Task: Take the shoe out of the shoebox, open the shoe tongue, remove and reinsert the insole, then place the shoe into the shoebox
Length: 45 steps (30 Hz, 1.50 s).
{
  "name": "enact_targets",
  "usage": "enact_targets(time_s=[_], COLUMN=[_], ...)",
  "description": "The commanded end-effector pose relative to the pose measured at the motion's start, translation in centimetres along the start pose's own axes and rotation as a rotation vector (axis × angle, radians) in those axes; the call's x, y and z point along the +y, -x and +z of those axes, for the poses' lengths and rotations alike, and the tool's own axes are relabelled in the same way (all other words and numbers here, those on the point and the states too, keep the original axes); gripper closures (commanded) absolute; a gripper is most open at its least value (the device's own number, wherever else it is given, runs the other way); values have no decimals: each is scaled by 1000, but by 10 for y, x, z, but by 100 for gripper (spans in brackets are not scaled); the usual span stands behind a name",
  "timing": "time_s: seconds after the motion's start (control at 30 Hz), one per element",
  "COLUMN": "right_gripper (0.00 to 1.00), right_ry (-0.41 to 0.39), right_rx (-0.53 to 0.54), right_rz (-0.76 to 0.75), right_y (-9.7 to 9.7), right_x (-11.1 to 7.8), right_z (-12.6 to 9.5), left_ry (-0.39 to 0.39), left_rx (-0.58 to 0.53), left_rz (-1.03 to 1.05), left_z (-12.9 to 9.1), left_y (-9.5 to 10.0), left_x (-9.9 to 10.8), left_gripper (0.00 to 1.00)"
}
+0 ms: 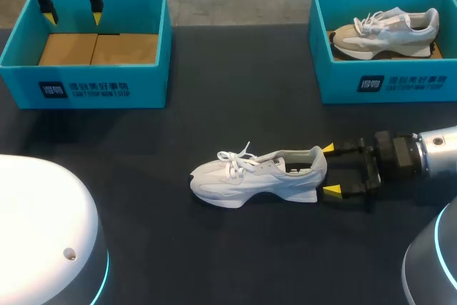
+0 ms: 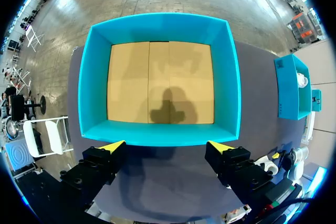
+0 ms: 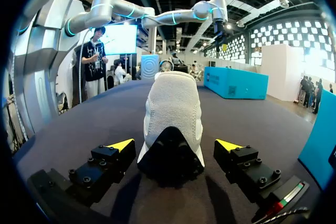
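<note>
A white shoe (image 1: pixel 257 176) with loose laces lies on its sole in the middle of the dark table, toe pointing left. My right gripper (image 1: pixel 330 171) stands open at the shoe's heel, one yellow tip on each side, not touching. In the right wrist view the heel (image 3: pixel 172 129) sits between the spread fingers of the right gripper (image 3: pixel 176 144). My left gripper (image 1: pixel 71 6) hangs open over the far edge of the empty left shoebox (image 1: pixel 86 83). The left wrist view looks down into that shoebox (image 2: pixel 160 132), its cardboard floor bare, with the left gripper (image 2: pixel 165 145) open above its near wall.
A second teal shoebox (image 1: pixel 385 83) at the back right holds a beige and white shoe (image 1: pixel 385 30). My arms' white bases fill the front left and front right corners. Bare dark tabletop lies between the boxes and the shoe.
</note>
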State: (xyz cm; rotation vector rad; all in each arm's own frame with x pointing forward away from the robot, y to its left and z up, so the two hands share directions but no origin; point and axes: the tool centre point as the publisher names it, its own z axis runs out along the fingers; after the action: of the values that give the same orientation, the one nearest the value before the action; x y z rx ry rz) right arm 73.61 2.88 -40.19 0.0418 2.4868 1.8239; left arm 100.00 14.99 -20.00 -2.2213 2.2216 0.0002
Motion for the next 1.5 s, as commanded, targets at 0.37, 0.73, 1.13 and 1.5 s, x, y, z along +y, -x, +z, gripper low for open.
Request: enact_targets(time_s=[0.37,0.73,1.13,1.5], right_gripper=[0,0,0,0], right_ry=[14,20,33,45], right_rx=[-10,-16,-14,-9], right_rz=[-6,4,16,25], right_y=[-2,2,2,1], right_x=[1,3,2,2], right_z=[13,25,38,50], left_ry=[0,0,0,0], left_rx=[0,0,0,0], left_rz=[0,0,0,0], left_z=[0,0,0,0], left_y=[0,0,0,0], left_x=[0,0,0,0], left_gripper=[0,0,0,0])
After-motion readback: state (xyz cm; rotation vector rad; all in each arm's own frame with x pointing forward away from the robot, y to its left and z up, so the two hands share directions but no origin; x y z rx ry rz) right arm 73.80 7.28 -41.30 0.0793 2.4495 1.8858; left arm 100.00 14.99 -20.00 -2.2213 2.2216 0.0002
